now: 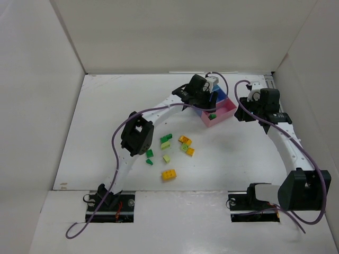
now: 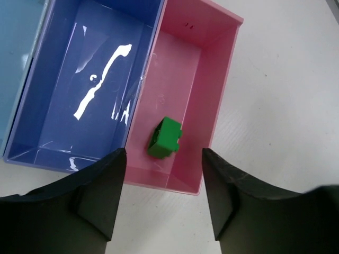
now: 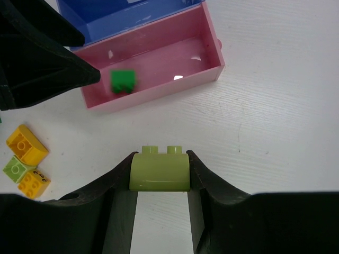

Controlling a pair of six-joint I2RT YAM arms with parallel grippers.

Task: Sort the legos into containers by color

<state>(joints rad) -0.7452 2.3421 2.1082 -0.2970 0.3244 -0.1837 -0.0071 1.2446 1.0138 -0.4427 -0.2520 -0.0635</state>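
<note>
My left gripper (image 2: 164,161) is open and empty, hovering over the near end of the pink tray (image 2: 225,58). One dark green brick (image 2: 165,137) lies in that tray. The darker blue tray (image 2: 90,79) beside it holds nothing, and the lighter blue tray (image 2: 13,58) shows only at the edge. My right gripper (image 3: 160,157) is shut on a pale lime brick (image 3: 160,172) above bare table, right of the pink tray (image 3: 159,53). Seen from above, the left gripper (image 1: 205,101) is over the trays (image 1: 225,108) and the right gripper (image 1: 248,104) is just right of them.
Several loose bricks lie mid-table: dark green (image 1: 150,154), pale lime (image 1: 167,158) and orange-yellow (image 1: 169,174), (image 1: 185,140). Two orange-yellow bricks (image 3: 26,145) and a lime one (image 3: 15,168) show in the right wrist view. White walls enclose the table.
</note>
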